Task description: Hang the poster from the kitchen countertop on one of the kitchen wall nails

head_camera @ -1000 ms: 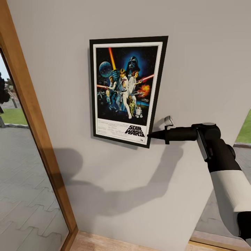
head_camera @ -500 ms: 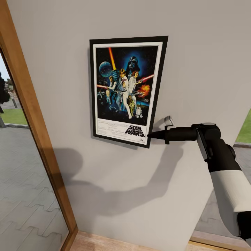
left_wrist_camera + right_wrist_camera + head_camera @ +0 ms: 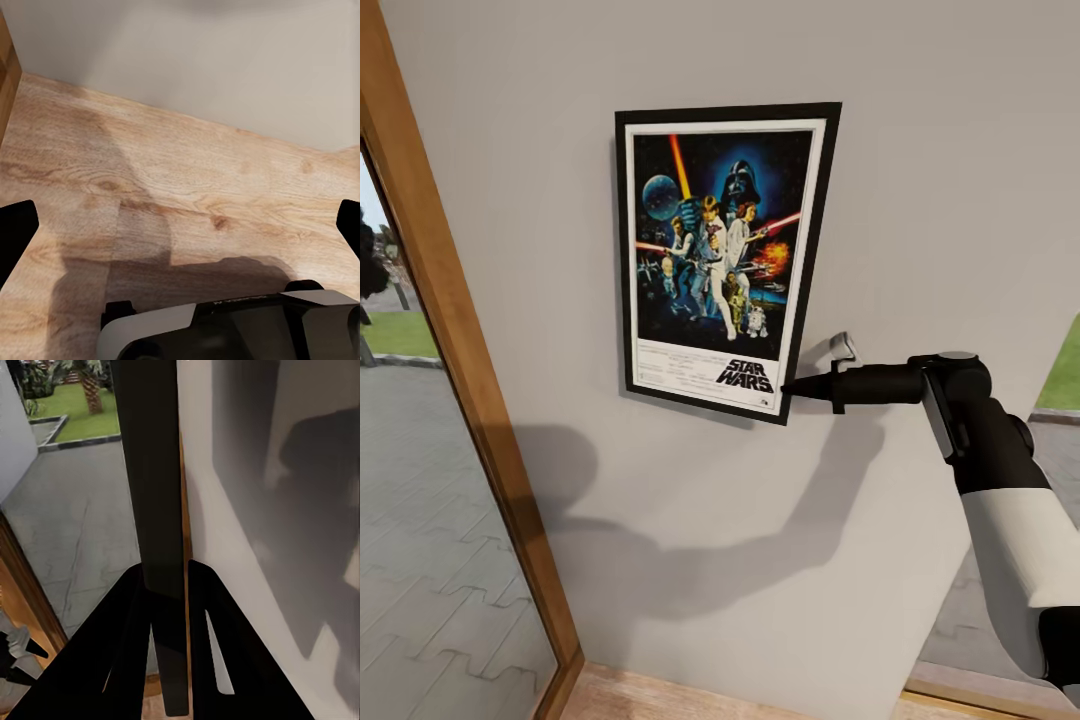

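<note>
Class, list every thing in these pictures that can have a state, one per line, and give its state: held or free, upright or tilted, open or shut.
Black-framed Star Wars poster: upright against the light-grey wall, gripped at its lower right corner.
Right hand: shut on the poster's frame edge.
Left hand: open, holding nothing, pointing down at the pale wood floor.

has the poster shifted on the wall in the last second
Yes, barely: the poster's top-left corner has crept slightly left and up, judged against the wooden door frame. The right gripper still pinches its lower right corner.
</note>
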Tool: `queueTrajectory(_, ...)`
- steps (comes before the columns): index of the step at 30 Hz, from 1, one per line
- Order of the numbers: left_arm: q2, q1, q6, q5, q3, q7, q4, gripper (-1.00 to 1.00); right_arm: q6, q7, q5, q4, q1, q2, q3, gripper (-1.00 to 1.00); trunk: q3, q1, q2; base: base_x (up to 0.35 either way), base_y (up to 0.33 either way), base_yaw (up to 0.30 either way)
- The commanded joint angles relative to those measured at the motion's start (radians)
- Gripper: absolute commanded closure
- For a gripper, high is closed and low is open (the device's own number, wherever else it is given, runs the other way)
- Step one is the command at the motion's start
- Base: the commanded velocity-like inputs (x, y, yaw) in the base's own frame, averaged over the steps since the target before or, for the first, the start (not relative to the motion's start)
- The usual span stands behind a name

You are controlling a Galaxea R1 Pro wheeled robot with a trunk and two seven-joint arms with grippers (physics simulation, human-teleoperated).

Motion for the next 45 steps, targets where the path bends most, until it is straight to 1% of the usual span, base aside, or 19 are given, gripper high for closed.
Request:
queueTrajectory(1, -0.001, 0.0, 0.007, -0.004, 0.003, -0.006, -0.002, -1.0, 0.014, 0.005, 0.001, 0.0, 0.0, 0.0, 0.001, 1.0, 0.0, 0.0, -0.001, 0.0, 0.0, 0.0)
queueTrajectory(28, 0.002, 0.0, 0.008, -0.004, 0.003, -0.006, -0.002, -1.0, 0.023, 0.003, 0.002, 0.0, 0.0, 0.0, -0.002, 1.0, 0.0, 0.0, -0.001, 0.0, 0.0, 0.0)
queueTrajectory(37, 0.008, 0.0, 0.009, -0.004, 0.004, -0.006, -0.002, -1.0, 0.051, 0.003, 0.002, -0.006, -0.001, 0.001, -0.003, 1.0, 0.0, 0.0, -0.001, 0.0, 0.0, 0.0)
queueTrajectory(41, 0.008, 0.0, 0.009, -0.004, 0.009, -0.006, -0.002, -1.0, 0.055, 0.003, 0.002, -0.007, -0.002, 0.001, -0.003, 1.0, 0.0, 0.0, -0.001, 0.0, 0.0, 0.0)
queueTrajectory(45, 0.009, 0.0, 0.008, -0.004, 0.016, -0.006, -0.002, -1.0, 0.057, 0.003, -0.007, -0.008, -0.002, 0.001, -0.003, 1.0, 0.0, 0.0, -0.001, 0.0, 0.0, 0.0)
